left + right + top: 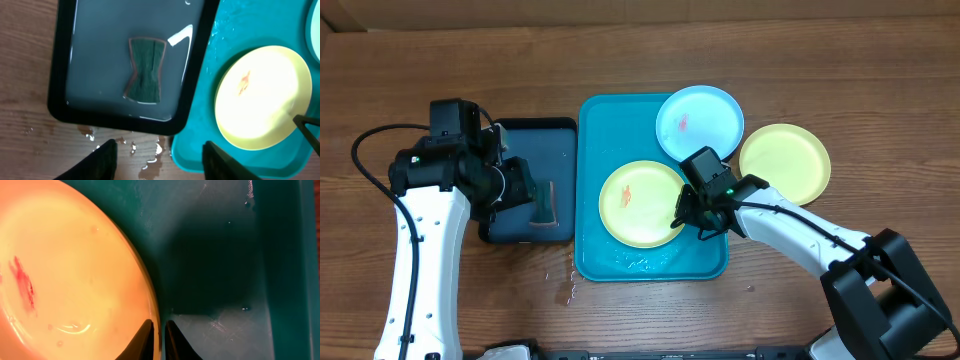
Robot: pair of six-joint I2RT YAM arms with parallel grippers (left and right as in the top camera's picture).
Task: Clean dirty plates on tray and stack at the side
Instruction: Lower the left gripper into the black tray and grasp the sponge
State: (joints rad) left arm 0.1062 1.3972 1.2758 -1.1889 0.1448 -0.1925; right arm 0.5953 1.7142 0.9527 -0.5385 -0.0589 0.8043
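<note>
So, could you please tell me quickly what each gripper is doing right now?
Left gripper: open, holding nothing.
Right gripper: closed on the rim of the yellow-green plate on the tray.

Our left gripper (162,159) points down from a raised, bent arm, jaws apart and empty. Our right gripper (159,339) sits low, arm stretched inward, jaws pinched on the rim of the pale yellow-green round plastic plate (638,208).

My overhead looks straight down; both wrist views, the right far nearer, share the red-smeared pale yellow round plastic plate (635,212).
</note>
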